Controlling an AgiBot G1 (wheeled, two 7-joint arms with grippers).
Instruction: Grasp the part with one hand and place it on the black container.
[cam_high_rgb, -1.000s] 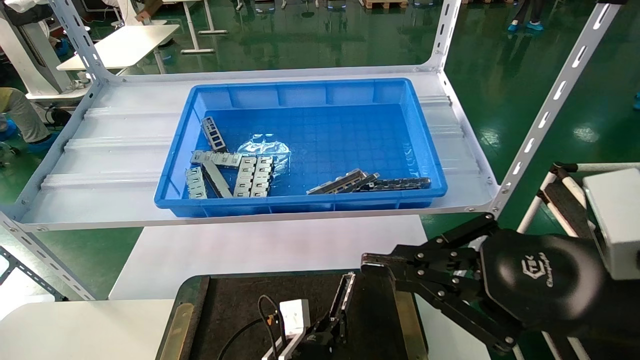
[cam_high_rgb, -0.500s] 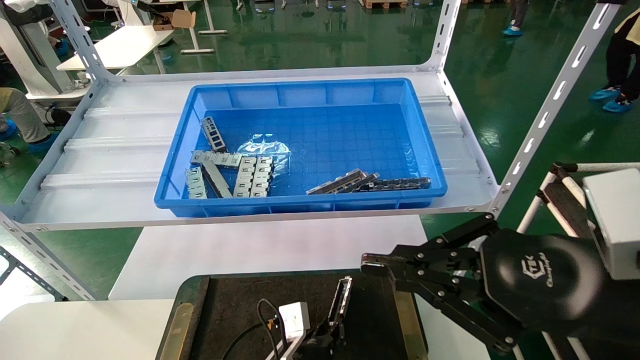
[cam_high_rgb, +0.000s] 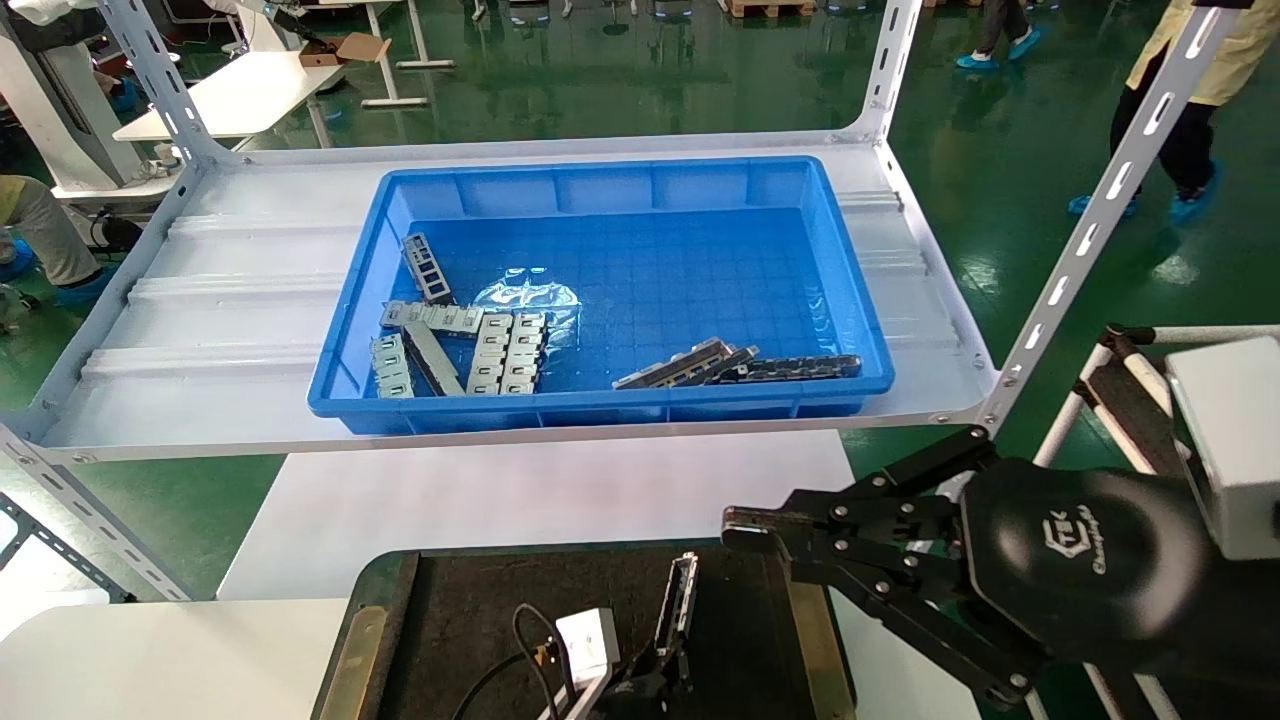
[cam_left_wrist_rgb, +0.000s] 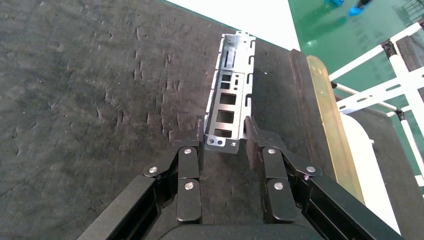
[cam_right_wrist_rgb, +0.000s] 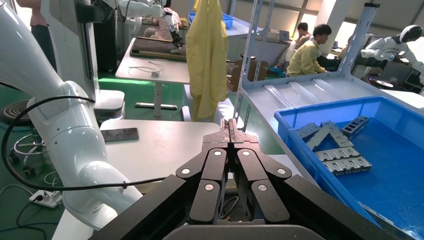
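One part (cam_left_wrist_rgb: 227, 107) was recorded held tilted over the black container (cam_left_wrist_rgb: 90, 100), its near end clamped by the closed fingers of the left gripper (cam_left_wrist_rgb: 226, 145), release judged not yet done; right gripper (cam_right_wrist_rgb: 231, 131) was parked alongside, pressed together.

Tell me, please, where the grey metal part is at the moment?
In the head view the part is held over the black container, toward its right strip, between the left gripper's closed fingers.
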